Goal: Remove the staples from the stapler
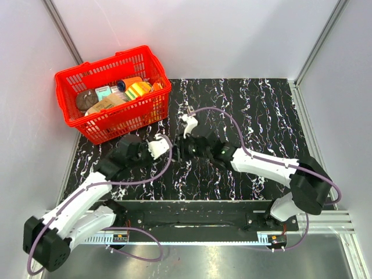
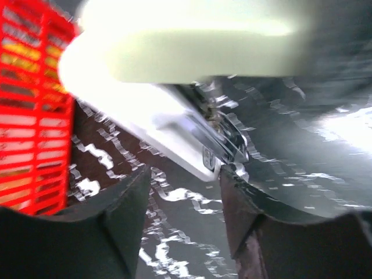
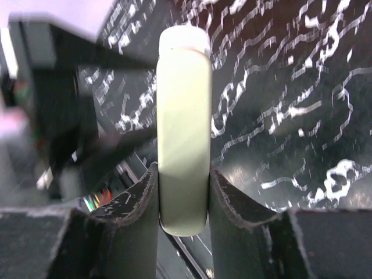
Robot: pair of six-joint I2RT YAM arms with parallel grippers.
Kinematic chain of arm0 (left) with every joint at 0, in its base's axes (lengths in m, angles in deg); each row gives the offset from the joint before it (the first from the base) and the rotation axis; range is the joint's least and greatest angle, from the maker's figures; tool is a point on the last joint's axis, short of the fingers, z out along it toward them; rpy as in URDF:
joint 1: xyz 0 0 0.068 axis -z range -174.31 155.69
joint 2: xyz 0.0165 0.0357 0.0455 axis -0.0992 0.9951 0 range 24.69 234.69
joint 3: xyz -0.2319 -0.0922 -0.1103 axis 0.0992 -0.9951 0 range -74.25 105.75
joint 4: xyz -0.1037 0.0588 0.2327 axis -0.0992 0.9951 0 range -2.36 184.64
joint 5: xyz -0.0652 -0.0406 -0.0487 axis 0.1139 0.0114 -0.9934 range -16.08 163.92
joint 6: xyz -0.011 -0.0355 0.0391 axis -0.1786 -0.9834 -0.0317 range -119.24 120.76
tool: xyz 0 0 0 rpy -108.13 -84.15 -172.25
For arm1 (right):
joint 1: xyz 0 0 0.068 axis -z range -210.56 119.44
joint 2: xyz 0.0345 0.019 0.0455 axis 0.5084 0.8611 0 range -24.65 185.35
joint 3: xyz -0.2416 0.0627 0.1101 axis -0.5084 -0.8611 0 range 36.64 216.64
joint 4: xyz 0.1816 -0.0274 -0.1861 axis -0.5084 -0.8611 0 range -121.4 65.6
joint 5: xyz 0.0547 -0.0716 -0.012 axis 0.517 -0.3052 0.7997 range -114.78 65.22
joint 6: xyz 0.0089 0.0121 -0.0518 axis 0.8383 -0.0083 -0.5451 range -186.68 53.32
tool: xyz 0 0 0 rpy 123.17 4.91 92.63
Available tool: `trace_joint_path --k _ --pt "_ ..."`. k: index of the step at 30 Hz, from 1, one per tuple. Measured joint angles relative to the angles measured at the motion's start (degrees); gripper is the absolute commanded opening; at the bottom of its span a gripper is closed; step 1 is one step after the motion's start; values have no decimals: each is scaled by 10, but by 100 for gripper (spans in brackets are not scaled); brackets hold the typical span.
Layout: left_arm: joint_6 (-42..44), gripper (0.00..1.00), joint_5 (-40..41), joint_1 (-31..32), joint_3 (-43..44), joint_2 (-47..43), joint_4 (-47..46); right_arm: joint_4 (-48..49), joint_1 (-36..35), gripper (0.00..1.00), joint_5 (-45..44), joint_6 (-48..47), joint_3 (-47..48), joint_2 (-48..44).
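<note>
My right gripper (image 3: 183,174) is shut on the stapler (image 3: 183,128), which shows in the right wrist view as a cream bar standing on end between the fingers. In the top view it is a pale piece (image 1: 189,123) between the two grippers. In the left wrist view a white bar with a metal channel (image 2: 197,139) slants down under a blurred cream piece (image 2: 192,49). My left gripper (image 2: 186,174) is open, its fingertips on either side of that bar's lower end. In the top view the left gripper (image 1: 154,148) is just left of the right one.
A red plastic basket (image 1: 75,72) with several packets stands at the back left, close behind the left gripper, and also shows in the left wrist view (image 2: 35,116). The tabletop (image 1: 261,116) is black marbled. White walls enclose the table on three sides.
</note>
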Motion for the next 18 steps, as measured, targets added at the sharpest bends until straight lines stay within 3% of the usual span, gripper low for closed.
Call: trace_joint_path --k 4,9,11,12,15,18 --pt "-47 67 -106 2 43 -54 78 2 3 0 -15 18 52 18" --pt "-74 76 -143 1 58 -62 128 -14 3 0 -21 26 78 51" --pt "-84 87 -132 -1 60 -60 134 -39 3 0 -28 26 84 62" --pt "-88 99 -126 -7 64 -59 136 -56 3 0 -31 25 89 68" --pt "-108 99 -114 -61 101 -56 143 -105 3 0 -38 21 110 88" --pt "-139 99 -124 -165 182 -40 149 -151 3 0 -38 15 142 118"
